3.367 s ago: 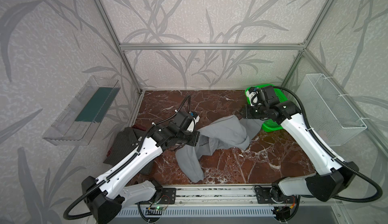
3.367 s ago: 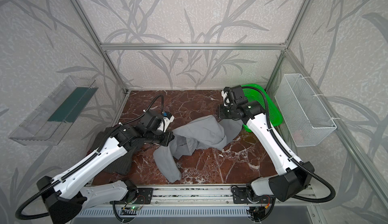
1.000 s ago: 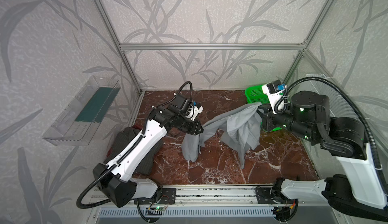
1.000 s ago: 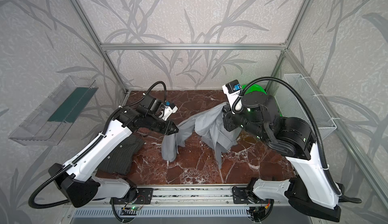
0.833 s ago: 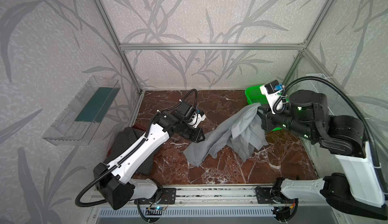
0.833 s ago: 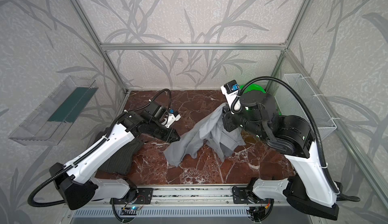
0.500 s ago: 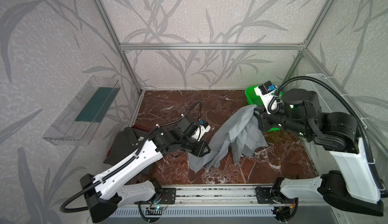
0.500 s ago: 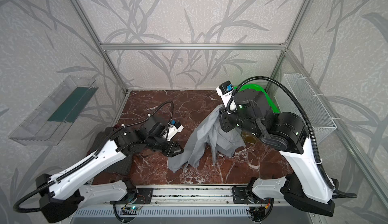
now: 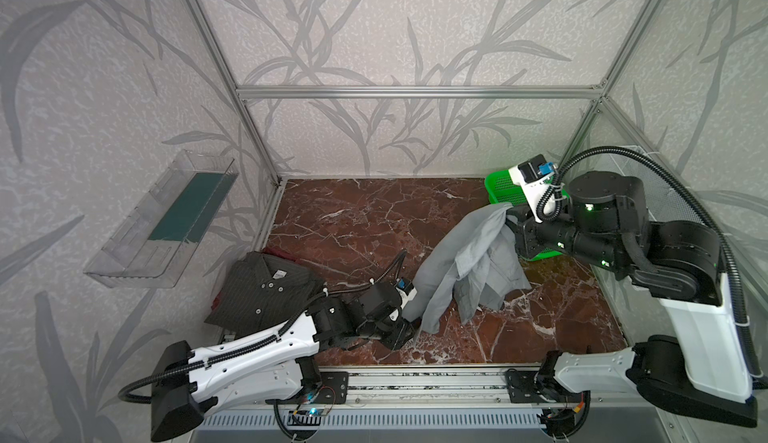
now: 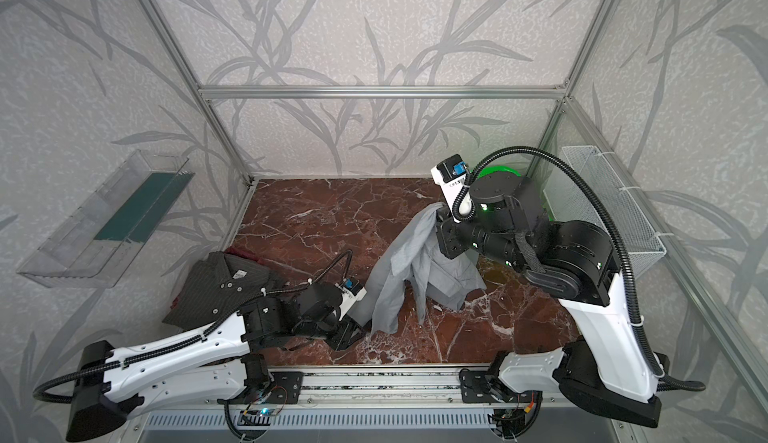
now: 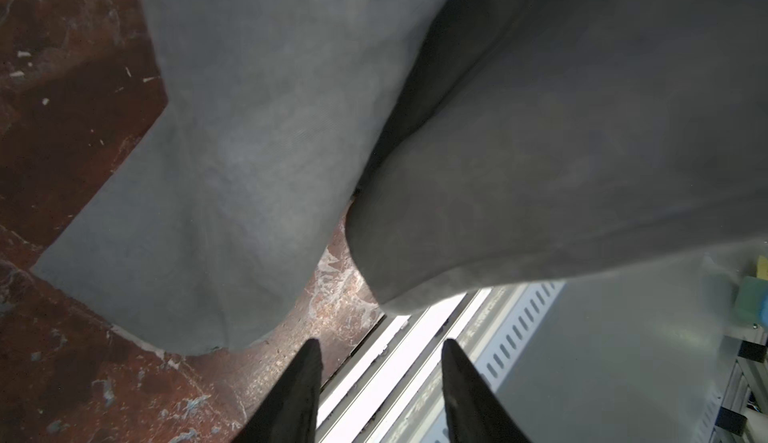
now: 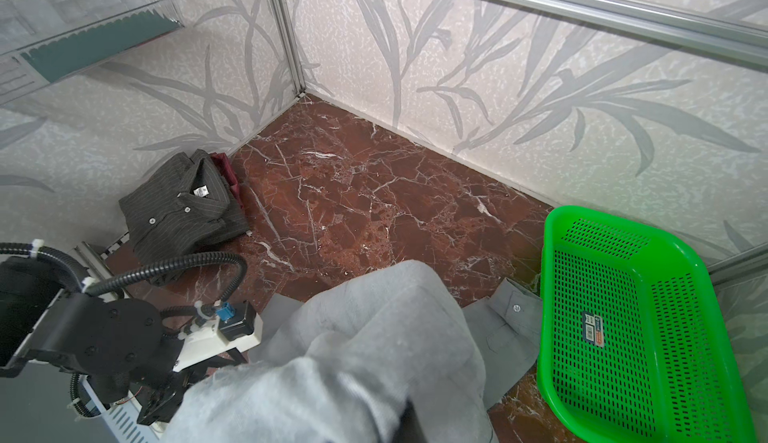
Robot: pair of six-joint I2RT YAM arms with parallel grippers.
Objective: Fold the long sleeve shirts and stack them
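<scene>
My right gripper (image 9: 510, 213) (image 10: 439, 213) is shut on the grey long sleeve shirt (image 9: 469, 262) (image 10: 415, 262), which hangs from it in folds with its lower edge on the marble floor. In the right wrist view the grey shirt (image 12: 374, 337) covers the jaws; only one dark finger (image 12: 412, 422) shows. My left gripper (image 9: 409, 333) (image 10: 353, 333) (image 11: 380, 351) is low near the front rail, open and empty, just short of the grey shirt's hanging hem (image 11: 232, 212). The dark pinstriped shirt (image 9: 266, 291) (image 10: 224, 287) (image 12: 183, 208) lies folded at the left.
A green mesh basket (image 9: 498, 187) (image 12: 545, 295) stands at the back right, behind my right arm. A dark red cloth (image 12: 226, 171) lies under the pinstriped shirt. A wire basket (image 10: 611, 204) hangs on the right wall and a clear shelf (image 9: 166, 220) on the left wall.
My left gripper let go of the grey shirt, opened, and dropped towards the front rail. The freed side fell, so the shirt now hangs from my right gripper alone.
</scene>
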